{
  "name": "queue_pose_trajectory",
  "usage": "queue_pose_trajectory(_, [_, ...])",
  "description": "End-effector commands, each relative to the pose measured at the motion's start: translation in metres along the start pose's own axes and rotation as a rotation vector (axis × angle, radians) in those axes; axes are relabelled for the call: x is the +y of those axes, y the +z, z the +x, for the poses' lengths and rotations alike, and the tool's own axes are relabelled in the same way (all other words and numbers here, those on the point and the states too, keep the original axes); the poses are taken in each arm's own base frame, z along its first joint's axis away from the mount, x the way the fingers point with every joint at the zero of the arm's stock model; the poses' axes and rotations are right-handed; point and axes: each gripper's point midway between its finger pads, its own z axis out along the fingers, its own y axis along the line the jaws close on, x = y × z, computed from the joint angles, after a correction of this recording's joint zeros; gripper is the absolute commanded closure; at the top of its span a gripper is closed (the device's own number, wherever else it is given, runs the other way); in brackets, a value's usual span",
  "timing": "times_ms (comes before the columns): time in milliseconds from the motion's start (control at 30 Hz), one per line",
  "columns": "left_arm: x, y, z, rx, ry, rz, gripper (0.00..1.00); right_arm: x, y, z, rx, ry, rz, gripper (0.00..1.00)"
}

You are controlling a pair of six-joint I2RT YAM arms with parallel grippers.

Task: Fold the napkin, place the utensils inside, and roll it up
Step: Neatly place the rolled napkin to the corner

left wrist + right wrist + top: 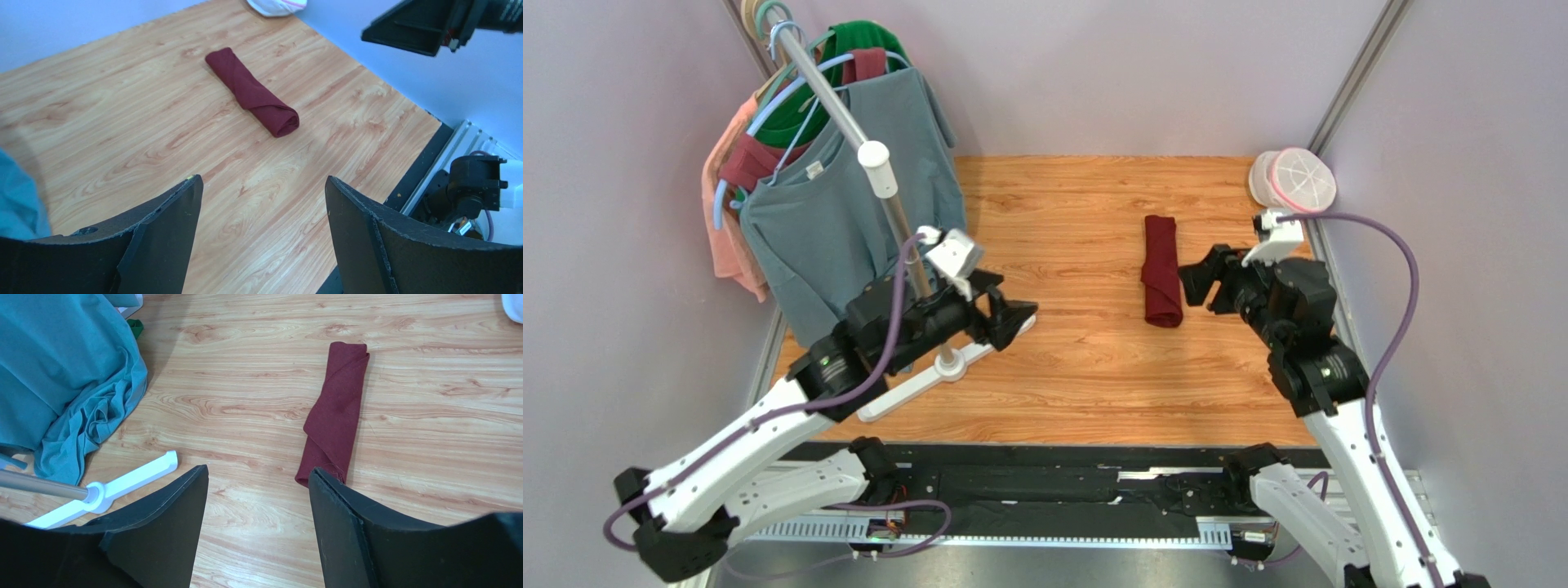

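The dark red napkin (1161, 271) lies rolled into a slim tube on the wooden table, right of centre. It also shows in the left wrist view (251, 92) and in the right wrist view (336, 413). No fork is in view. My right gripper (1198, 279) is open and empty, just right of the roll; in its wrist view (258, 474) the roll's near end lies just beyond the right finger. My left gripper (1016, 321) is open and empty, well left of the roll, with bare wood between its fingers in its wrist view (263, 187).
A clothes rack with a white T-shaped base (934, 374) stands at the left, hung with a teal shirt (830, 221) and other garments. White lidded containers (1293, 180) sit at the far right corner. Grey walls close in both sides.
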Motion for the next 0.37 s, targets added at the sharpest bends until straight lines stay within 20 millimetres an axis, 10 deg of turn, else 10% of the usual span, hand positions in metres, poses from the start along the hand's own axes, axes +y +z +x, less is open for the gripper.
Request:
queue_pose_trajectory(0, [0.016,-0.036,0.008,-0.045,-0.041,-0.075,0.18,-0.011,-0.018,0.014,-0.005,-0.035,0.036,0.35])
queue_pose_trajectory(333, [0.035,-0.074,0.011,-0.063,-0.044,-0.166,0.15,-0.021,-0.029,0.025,-0.021,-0.032,0.073,0.35])
